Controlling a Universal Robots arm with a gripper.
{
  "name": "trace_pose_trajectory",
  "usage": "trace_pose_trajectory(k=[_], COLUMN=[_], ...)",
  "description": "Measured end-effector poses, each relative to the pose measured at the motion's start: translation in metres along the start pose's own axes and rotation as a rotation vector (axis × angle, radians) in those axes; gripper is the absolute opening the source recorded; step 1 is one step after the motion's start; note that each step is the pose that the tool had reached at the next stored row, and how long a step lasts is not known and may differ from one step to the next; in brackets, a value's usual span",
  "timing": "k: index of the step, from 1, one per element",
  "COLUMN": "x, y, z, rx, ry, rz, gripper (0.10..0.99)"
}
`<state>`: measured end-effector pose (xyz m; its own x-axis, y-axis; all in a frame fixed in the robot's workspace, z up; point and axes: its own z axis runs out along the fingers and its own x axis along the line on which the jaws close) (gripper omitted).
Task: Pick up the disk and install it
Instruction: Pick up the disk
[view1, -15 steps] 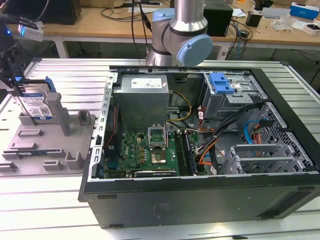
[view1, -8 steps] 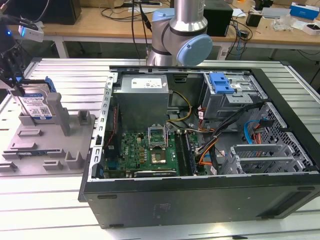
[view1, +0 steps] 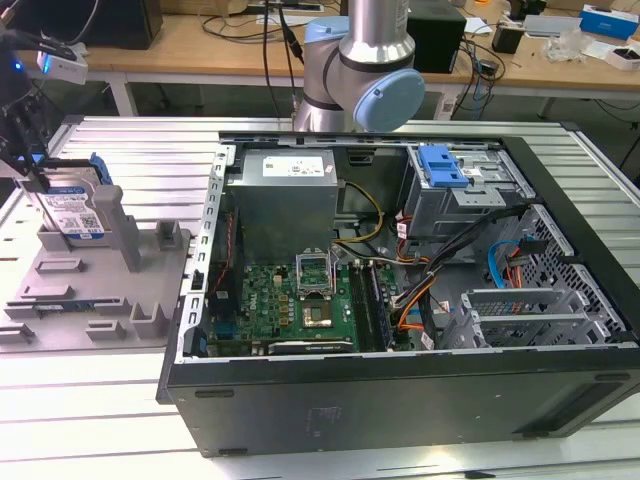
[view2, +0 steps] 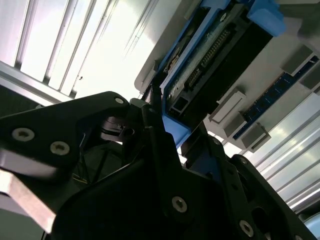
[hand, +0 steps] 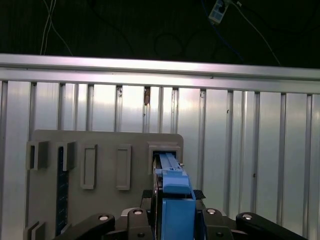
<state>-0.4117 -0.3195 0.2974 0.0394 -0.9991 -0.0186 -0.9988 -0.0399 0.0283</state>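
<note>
The disk (view1: 72, 212), a silver-grey drive with a white-and-blue label in a bright blue carrier, stands on edge in the grey holder (view1: 90, 290) at the exterior view's left. My gripper (view1: 30, 170) comes down on it from above. In the second wrist view the black fingers (view2: 152, 135) sit on either side of the disk's (view2: 210, 55) blue edge, shut on it. In the first wrist view the blue carrier (hand: 172, 175) runs from between my gripper's (hand: 177, 220) fingers into a slot of the holder (hand: 105, 145).
An open computer case (view1: 400, 390) lies on the slatted metal table, with motherboard (view1: 290, 300), power supply (view1: 285, 195) and a drive cage (view1: 470, 195) carrying a blue latch (view1: 441, 165). The arm's elbow (view1: 360, 60) stands behind the case. A cluttered wooden bench runs along the back.
</note>
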Motion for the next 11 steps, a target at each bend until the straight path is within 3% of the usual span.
trace_pose_trajectory(k=[11], x=[0.0], y=[0.0], z=[0.0013], rx=[0.0], ry=[0.0001], rz=[0.0], gripper=[0.369])
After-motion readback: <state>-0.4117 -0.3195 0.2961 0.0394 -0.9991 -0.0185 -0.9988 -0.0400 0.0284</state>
